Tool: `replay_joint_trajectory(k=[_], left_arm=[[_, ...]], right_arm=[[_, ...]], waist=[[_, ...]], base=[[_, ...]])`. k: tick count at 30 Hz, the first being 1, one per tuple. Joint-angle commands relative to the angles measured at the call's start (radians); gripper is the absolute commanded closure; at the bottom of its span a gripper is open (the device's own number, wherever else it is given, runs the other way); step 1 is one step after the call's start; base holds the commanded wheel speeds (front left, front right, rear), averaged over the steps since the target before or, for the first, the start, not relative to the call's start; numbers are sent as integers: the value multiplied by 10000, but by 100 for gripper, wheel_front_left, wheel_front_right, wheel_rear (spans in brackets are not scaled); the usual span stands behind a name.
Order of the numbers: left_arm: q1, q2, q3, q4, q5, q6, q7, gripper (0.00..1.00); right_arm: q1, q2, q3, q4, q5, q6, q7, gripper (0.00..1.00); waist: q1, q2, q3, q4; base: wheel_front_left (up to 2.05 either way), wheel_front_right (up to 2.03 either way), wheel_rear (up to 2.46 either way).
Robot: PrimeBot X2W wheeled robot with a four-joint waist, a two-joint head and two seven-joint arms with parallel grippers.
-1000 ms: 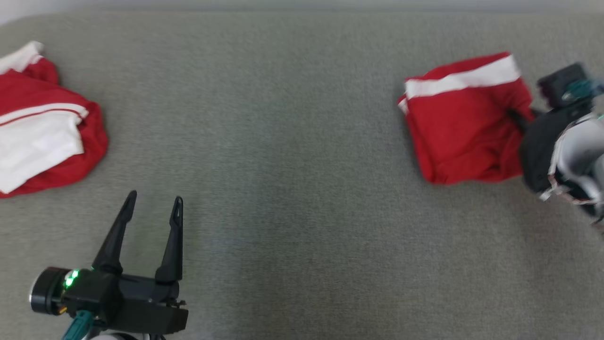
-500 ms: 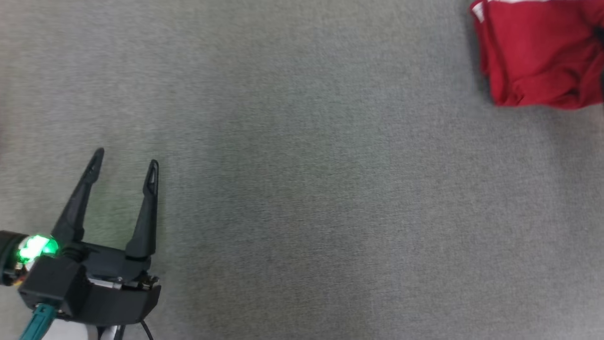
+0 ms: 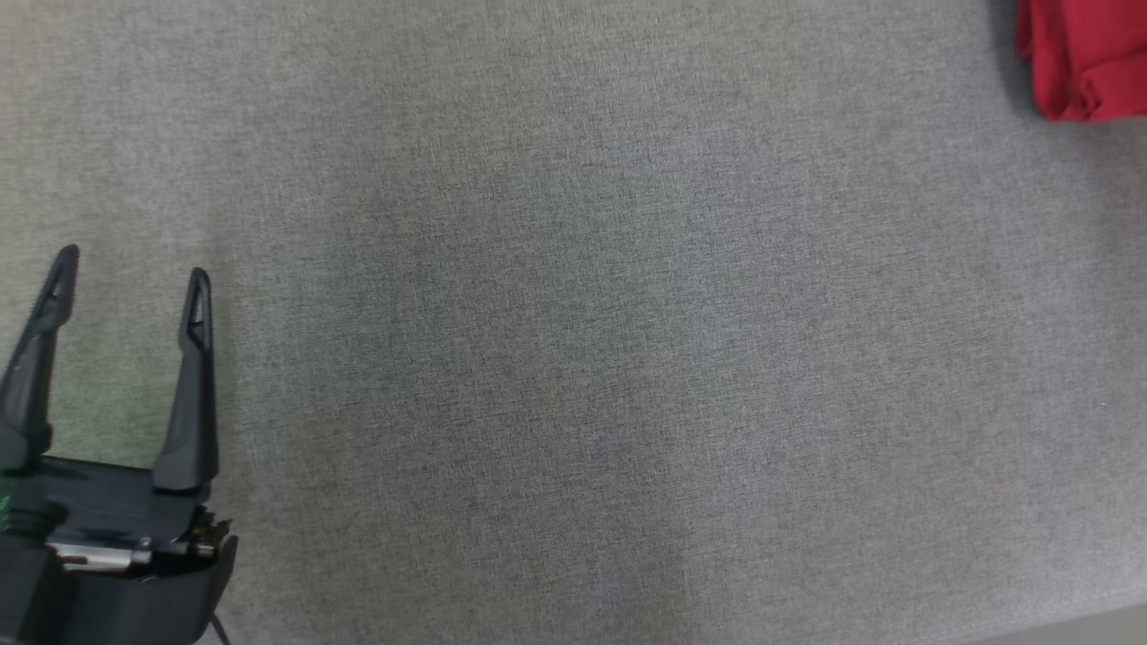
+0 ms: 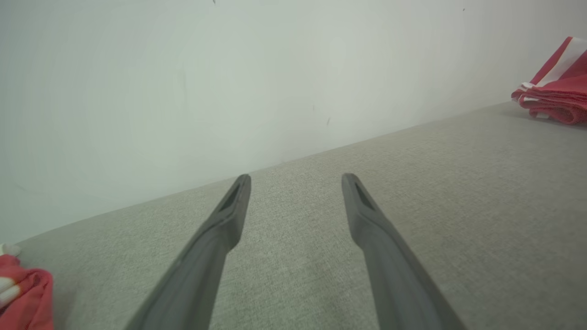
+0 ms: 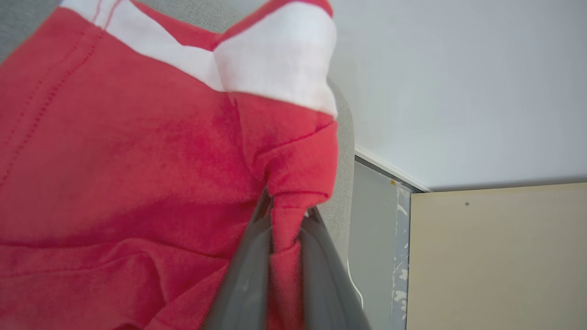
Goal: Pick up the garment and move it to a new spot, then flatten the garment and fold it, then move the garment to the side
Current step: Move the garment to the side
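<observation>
Left gripper: fingers spread wide, empty, above grey fabric counter; pale wall behind. Right gripper: clamped on a fold of the red-and-white garment, which lies at 2 o'clock from left gripper, well apart.

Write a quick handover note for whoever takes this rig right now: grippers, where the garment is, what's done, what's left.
Left gripper: open, empty, over the grey surface.
Right gripper: shut on a fold of the red garment.
Garment: folded, lying at the surface's far right. A second red garment lies at the left.
Done: the fold, apparently.
Left: probably just letting go at the side.
</observation>
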Motion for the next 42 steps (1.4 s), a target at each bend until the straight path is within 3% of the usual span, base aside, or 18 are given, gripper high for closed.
replay_joint_trajectory(k=[1,16,18,25,31,42], left_arm=[[129,60,82,-120,-10,67,31,0],[238,238,232,-315,-142,209,130,0],[216,245,219,-285,-152,228,125,0],[219,250,217,-165,-200,283,84,0],[274,8,64,183,-314,344,-31,0],[1039,-756,-28,1329,-692,549,-201,0]], right_arm=[[-247,-91,49,132,14,-28,-124,100],[-1461,0,679,1274,34,-28,-579,100],[-1553,56,720,1390,-41,-28,-750,0],[-1842,335,719,1868,-331,-28,-1352,0],[-1852,679,390,2129,-502,-28,-2515,0],[-419,2361,-807,1903,-366,-28,-4824,0]], waist=[[-1,-1,98,-22],[-1,-1,444,-132],[-1,-1,456,-154],[-1,-1,343,-223],[-1,-1,-252,-89],[-1,-1,-2260,549]], base=[[0,0,0],[0,0,0],[0,0,0],[0,0,0],[0,0,0],[0,0,0]])
